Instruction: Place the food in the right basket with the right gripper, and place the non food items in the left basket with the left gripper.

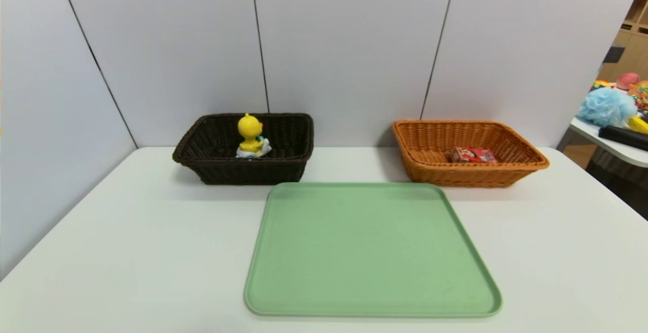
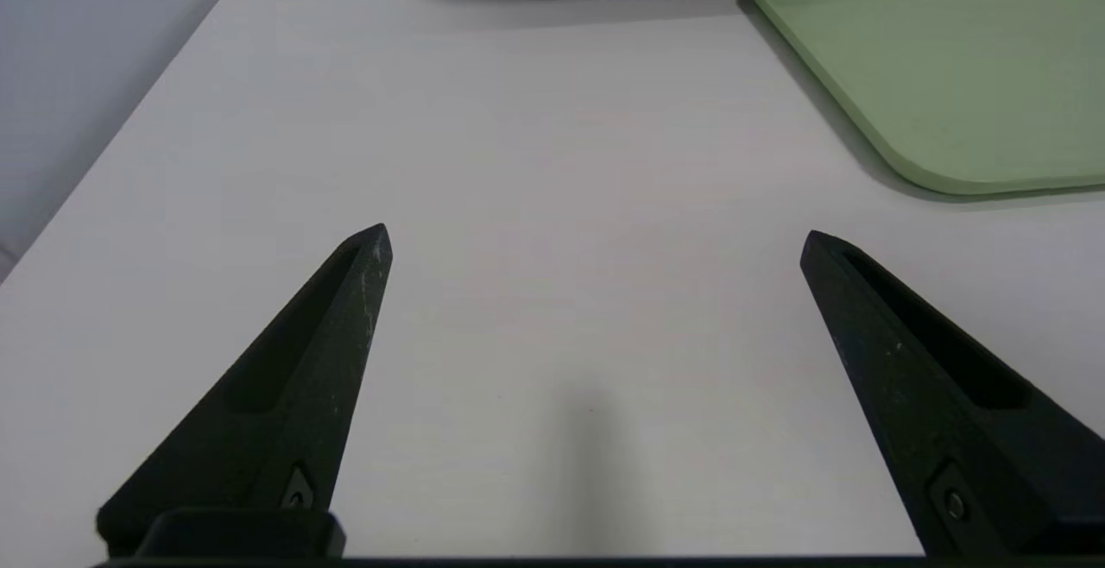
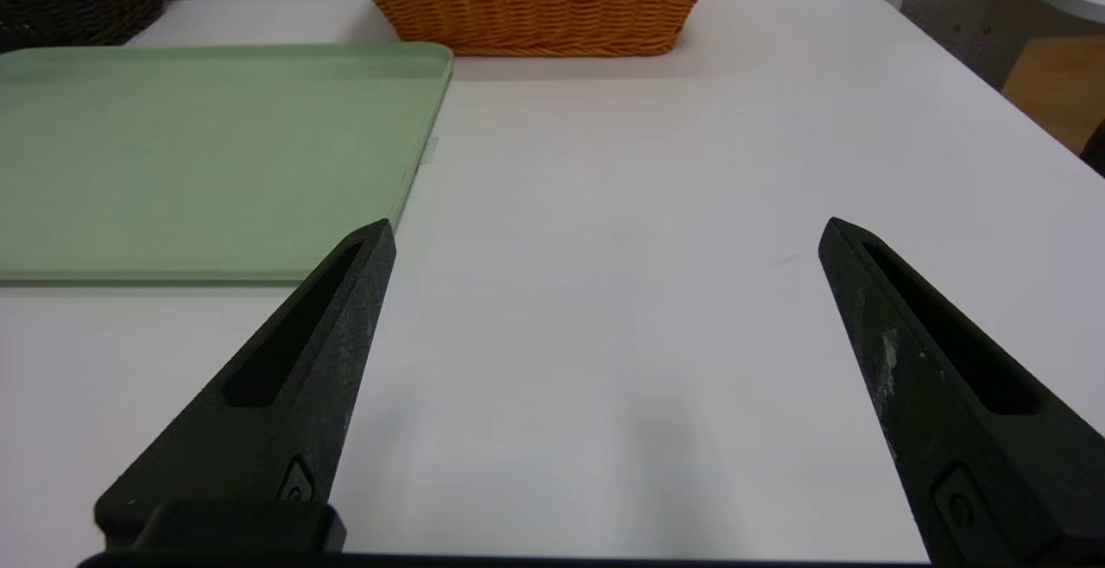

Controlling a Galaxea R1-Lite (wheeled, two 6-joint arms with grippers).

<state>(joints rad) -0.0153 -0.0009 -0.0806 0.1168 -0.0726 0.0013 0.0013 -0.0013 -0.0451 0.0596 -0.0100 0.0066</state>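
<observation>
Looks like sorting's pretty much done tbh. The yellow duck toy (image 1: 251,135) sits upright in the dark basket (image 1: 202,143) on the robot's left, and the red snack box (image 1: 473,155) lies flat on the floor of the orange basket (image 1: 526,157) on the right. Green tray (image 1: 372,252) sits between and in front of them w/ nothing on it.

Both arms are out of the head view, moving slowly above the white table (image 1: 126,252). Left gripper (image 2: 596,236) has its jaws spread wide w/ nothing between them, up over bare table w/ the tray corner off to one side. Right gripper (image 3: 604,227) same deal: spread wide, holding nothing, tray edge beside it and the orange basket ahead.

Handling guess: duck looks like hard, smooth plastic, light, prob a bit slippery on the round head, so I'd pinch the body just above the base. Box looks like light cardboard that crushes easily, so take it across the narrow sides, gently.

Hard to tell: the duck's pale base is partly hidden by the basket wall, and the box print is too small to read. Wrist views only show the outsides of the baskets, not the contents. Stuff on the side table at far right is cut off.
</observation>
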